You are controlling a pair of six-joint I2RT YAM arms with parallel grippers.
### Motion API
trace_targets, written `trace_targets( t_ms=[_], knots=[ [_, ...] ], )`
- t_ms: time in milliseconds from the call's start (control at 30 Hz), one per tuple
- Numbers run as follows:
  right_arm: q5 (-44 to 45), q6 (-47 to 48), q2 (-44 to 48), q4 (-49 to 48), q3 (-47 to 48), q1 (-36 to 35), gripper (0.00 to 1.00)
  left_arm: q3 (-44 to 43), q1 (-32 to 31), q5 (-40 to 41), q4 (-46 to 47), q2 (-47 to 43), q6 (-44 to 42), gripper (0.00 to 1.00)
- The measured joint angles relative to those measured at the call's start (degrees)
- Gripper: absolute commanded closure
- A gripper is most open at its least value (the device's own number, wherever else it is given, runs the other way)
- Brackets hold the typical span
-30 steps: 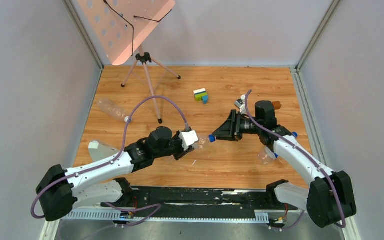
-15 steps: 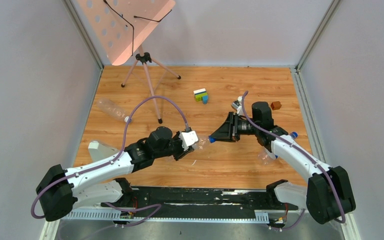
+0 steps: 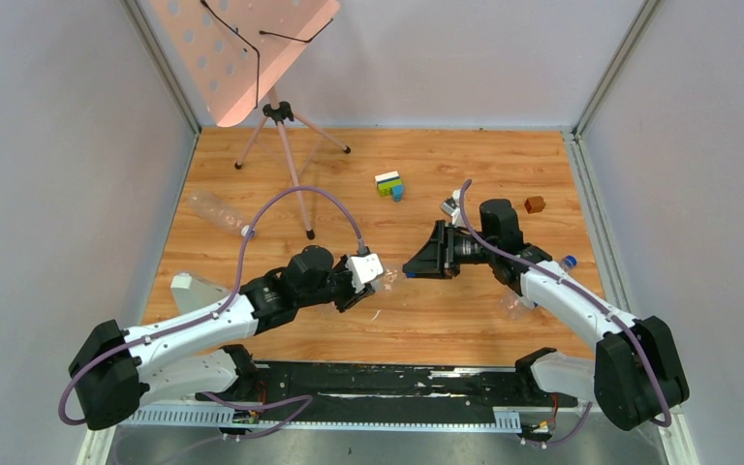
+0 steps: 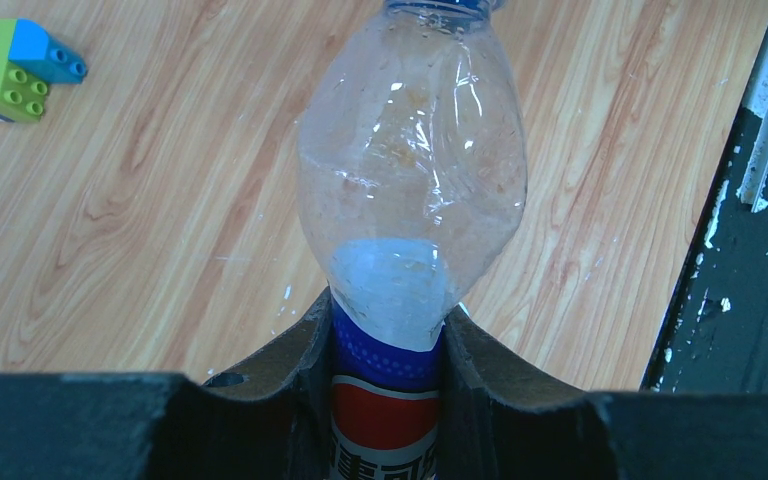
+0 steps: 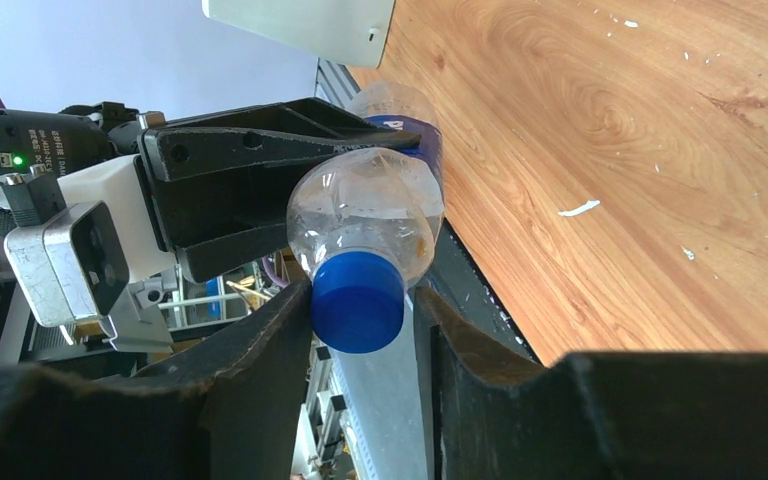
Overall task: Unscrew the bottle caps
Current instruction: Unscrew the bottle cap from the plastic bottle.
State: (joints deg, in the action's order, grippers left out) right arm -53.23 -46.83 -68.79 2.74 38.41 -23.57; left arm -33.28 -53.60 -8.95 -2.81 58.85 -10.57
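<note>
My left gripper (image 3: 372,280) is shut on the blue-labelled part of a clear crinkly bottle (image 4: 412,170), held level above the table with its neck pointing right. In its wrist view both fingers (image 4: 305,345) press the label. The dark blue cap (image 5: 357,302) sits between the fingers of my right gripper (image 5: 365,325). One finger (image 5: 280,340) touches the cap and a narrow gap shows beside the other, so the jaws stand open around it. In the top view the right gripper (image 3: 410,268) covers the cap.
An unlabelled bottle (image 3: 215,212) with a whitish cap (image 3: 248,232) lies at the left. Another bottle (image 3: 515,304) lies under the right arm, a blue cap (image 3: 570,261) beside it. A toy block cluster (image 3: 389,184), a brown cube (image 3: 535,204) and a tripod stand (image 3: 281,145) stand further back.
My right gripper has moved left along the bottle's axis, and its fingers now surround the cap that earlier showed bare. The left arm and bottle have stayed put.
</note>
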Motion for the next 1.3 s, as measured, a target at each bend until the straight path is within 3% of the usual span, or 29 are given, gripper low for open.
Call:
trace_targets(
  t_ms=[100,233,367,600,667,767,933,1067,1167,1267,1300],
  knots=[
    [0.0,0.0,0.0,-0.1,0.0,0.0,0.64,0.0,0.0,0.0,-0.1,0.0,0.1,0.92],
    [0.3,0.0,0.7,0.0,0.0,0.0,0.51,0.0,0.0,0.0,0.1,-0.1,0.2,0.92],
    [1.4,0.2,1.3,0.4,0.0,0.0,0.50,0.0,0.0,0.0,0.2,-0.3,0.2,0.92],
    [3.2,-1.0,2.3,0.4,0.0,-0.2,0.73,0.0,0.0,0.0,0.2,-0.3,0.2,0.91],
    [3.2,-1.1,2.3,0.4,0.0,-0.2,0.84,0.0,0.0,0.1,0.2,-0.3,0.2,0.90],
    [3.1,-1.0,2.3,0.4,0.0,-0.2,0.98,0.0,0.0,0.1,0.2,-0.3,0.2,0.81],
    [2.5,0.3,2.3,0.4,0.1,-0.6,1.00,0.0,0.0,0.7,0.5,-0.3,1.7,0.38],
    [2.2,2.4,2.3,0.4,0.2,-1.4,1.00,0.0,0.0,1.6,1.5,0.7,5.1,0.30],
    [2.3,3.5,2.8,0.4,0.2,-1.6,1.00,0.0,0.0,1.8,1.5,1.6,7.3,0.39],
    [2.5,4.0,3.3,0.6,0.2,-1.7,1.00,0.0,0.0,1.7,1.2,1.9,8.6,0.67],
    [2.8,4.0,3.3,0.6,0.2,-1.7,1.00,0.0,0.0,1.5,0.9,1.9,8.4,0.72]
  ],
)
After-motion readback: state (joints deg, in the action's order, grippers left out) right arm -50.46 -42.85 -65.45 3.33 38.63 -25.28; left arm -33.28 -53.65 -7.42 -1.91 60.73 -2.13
